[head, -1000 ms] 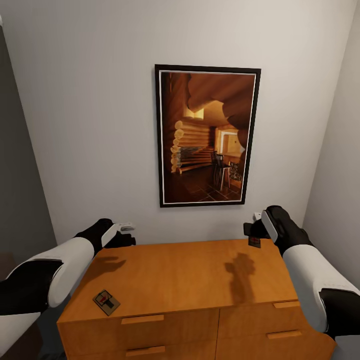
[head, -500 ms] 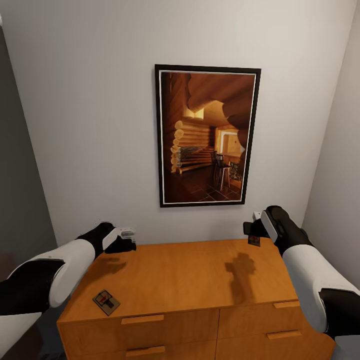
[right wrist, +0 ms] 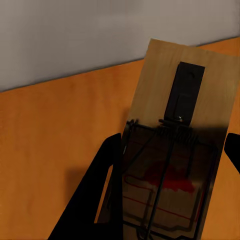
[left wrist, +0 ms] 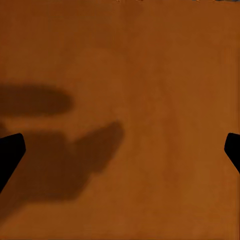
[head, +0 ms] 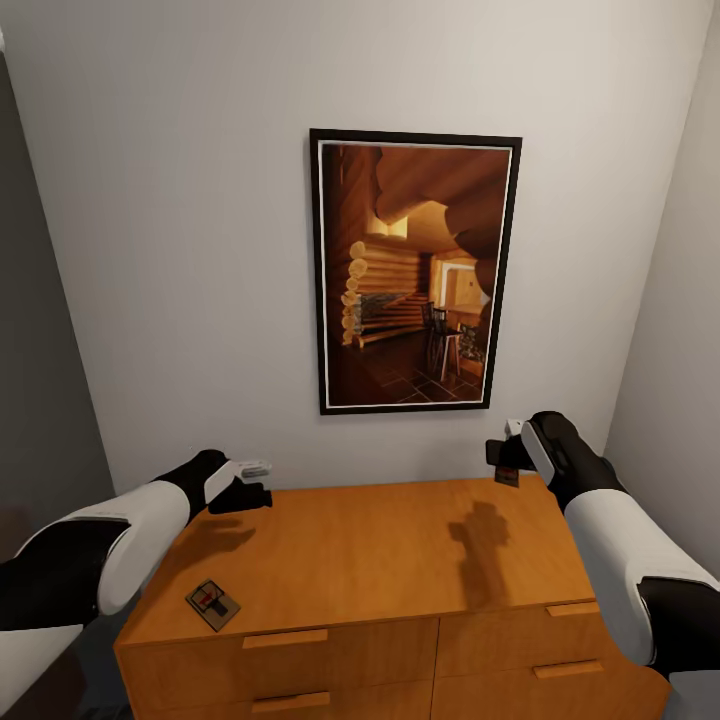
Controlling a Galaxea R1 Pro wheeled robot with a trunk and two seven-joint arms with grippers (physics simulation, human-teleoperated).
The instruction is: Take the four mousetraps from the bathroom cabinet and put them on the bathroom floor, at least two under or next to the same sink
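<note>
While no brand, label or writing can be read anywhere, the grey wall carries a black-framed picture of a log-cabin interior. Below it stands the cabinet, its flat orange-brown top lit, with bar-handled drawers along the front. The left hand hovers above the top's back left corner, fingers spread and holding nothing. The right hand hangs over the back right corner, pinching a mousetrap between its fingers. Another mousetrap lies flat near the front left edge, well apart from both hands.
</note>
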